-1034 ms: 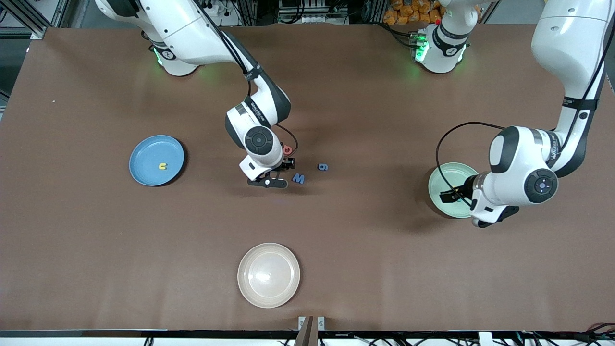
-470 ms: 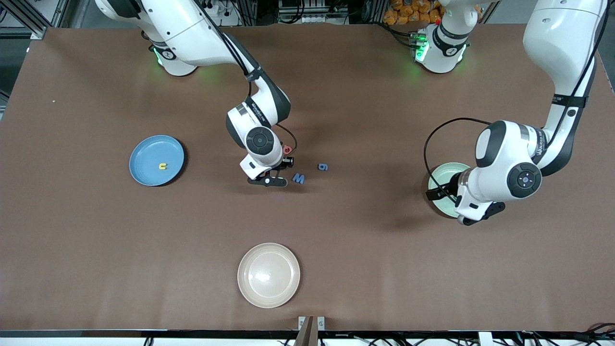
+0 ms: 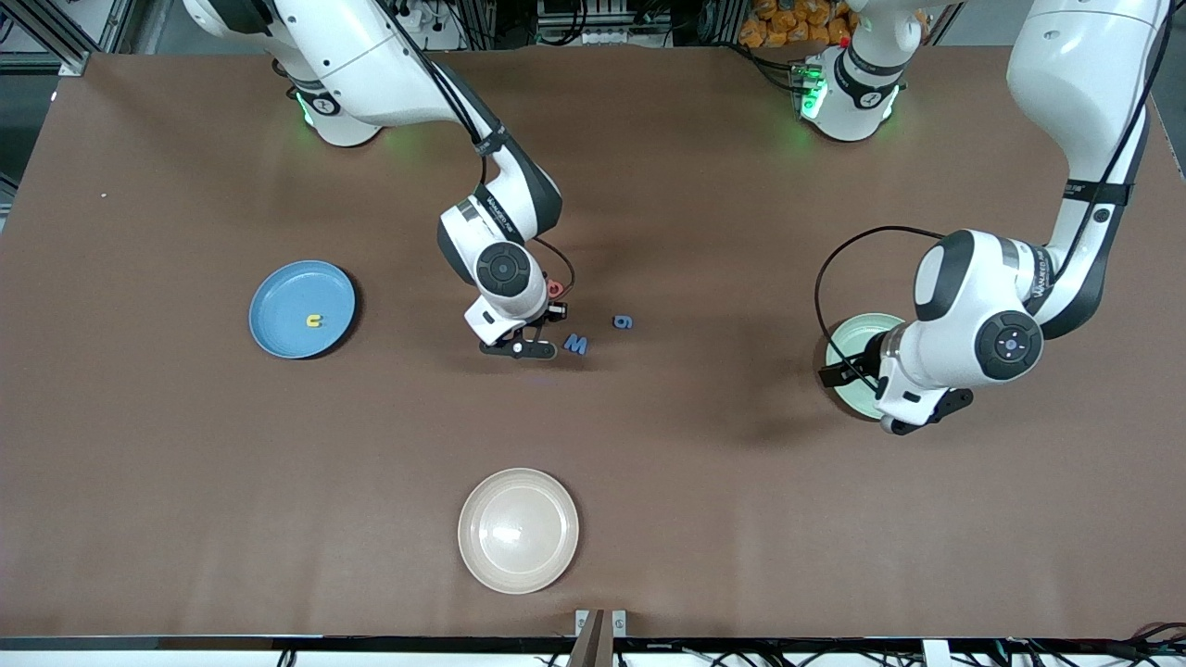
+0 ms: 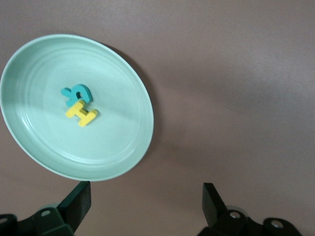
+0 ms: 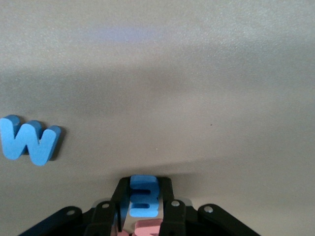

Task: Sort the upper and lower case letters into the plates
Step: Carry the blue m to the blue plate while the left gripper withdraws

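Note:
My right gripper (image 3: 547, 322) is low over the table's middle, shut on a small blue letter (image 5: 143, 195). A red letter (image 3: 554, 289) lies right beside it and shows pink under the hand (image 5: 147, 228). A blue W (image 3: 575, 345) and a blue g-like letter (image 3: 623, 321) lie on the table toward the left arm's end; the W also shows in the right wrist view (image 5: 29, 140). The blue plate (image 3: 278, 287) holds a yellow letter (image 3: 315, 320). My left gripper (image 4: 145, 199) is open and empty beside the mint plate (image 4: 123, 147), which holds a teal letter (image 4: 76, 93) and a yellow letter (image 4: 81, 113).
A cream-beige plate (image 3: 518, 565) sits empty near the front edge of the table. The left arm's hand covers part of the mint plate (image 3: 857, 338) in the front view. The brown table top (image 3: 741, 509) is bare around the plates.
My left gripper has moved off the mint plate toward the table's middle. My right gripper has stayed almost in place by the red letter.

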Available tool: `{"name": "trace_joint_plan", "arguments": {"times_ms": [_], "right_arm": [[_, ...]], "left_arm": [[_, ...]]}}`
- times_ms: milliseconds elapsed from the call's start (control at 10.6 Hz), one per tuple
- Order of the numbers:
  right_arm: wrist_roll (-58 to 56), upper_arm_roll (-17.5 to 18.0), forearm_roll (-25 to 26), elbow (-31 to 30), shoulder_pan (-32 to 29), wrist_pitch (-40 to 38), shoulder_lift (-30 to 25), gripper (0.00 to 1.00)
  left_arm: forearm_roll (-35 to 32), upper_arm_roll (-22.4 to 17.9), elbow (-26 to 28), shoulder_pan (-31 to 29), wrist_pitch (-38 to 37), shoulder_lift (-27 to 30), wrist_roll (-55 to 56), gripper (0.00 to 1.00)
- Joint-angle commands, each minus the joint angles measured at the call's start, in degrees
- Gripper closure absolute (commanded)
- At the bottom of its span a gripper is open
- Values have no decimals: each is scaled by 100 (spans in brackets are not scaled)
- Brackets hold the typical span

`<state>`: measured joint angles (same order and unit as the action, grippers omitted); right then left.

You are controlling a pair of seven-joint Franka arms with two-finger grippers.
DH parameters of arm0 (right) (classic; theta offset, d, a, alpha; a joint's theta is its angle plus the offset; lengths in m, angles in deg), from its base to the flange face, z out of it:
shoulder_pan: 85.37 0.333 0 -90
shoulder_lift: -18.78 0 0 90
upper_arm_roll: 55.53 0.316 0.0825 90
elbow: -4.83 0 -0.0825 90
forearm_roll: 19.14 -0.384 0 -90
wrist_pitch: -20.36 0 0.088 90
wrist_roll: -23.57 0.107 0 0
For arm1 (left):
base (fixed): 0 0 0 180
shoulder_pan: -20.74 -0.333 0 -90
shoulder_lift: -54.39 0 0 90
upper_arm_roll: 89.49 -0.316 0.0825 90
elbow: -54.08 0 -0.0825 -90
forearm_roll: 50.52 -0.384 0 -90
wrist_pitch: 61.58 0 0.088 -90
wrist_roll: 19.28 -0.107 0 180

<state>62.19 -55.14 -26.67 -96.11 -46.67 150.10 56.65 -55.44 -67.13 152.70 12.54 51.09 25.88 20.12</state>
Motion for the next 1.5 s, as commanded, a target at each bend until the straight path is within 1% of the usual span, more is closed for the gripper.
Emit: {"name": "trace_joint_plan", "arguments": {"times_ms": [0, 188, 282, 376, 564, 658, 846, 940, 1128, 1222, 1410], "right_arm": [[40, -30, 50, -39, 33, 16, -25, 82], [41, -21, 33, -4, -72, -54, -42, 83], [5, 5, -98, 13, -264, -168, -86, 84], [-38, 14, -421, 187, -458, -560, -104, 86], [-511, 5, -975, 627, -1071, -1692, -165, 86], [-818, 5, -1100, 733, -1449, -2203, -226, 85], [-1433, -21, -1075, 778, -2109, -2978, -341, 85], [-1549, -47, -970, 769, -2321, -3216, -341, 85], [-1603, -56, -191, 726, -2655, -3577, -333, 86], [-1603, -56, 100, 664, -2935, -3736, -324, 86], [-1638, -56, 462, 497, -3332, -3746, -271, 86]], "left_arm": [[-123, -3, -211, 414, -280, 74, 637, 0], [-97, 5, -334, 591, -333, 74, 911, 0], [-62, 31, -474, 679, -394, 74, 973, 0], [-70, 58, -528, 793, -421, 65, 1026, 0], [-114, 128, -546, 1126, -412, 65, 948, 0], [-114, 128, -702, 1284, -403, 13, 939, 0], [-114, 128, -792, 1601, -342, -84, 1008, 0], [-114, 120, -853, 1733, -307, -128, 1018, 0], [-253, 76, -1151, 2101, -289, -277, 1026, 0], [-577, 84, -1239, 2216, -280, -347, 1018, 0], [-685, 84, -1450, 2488, -123, -532, 991, 0]]}}
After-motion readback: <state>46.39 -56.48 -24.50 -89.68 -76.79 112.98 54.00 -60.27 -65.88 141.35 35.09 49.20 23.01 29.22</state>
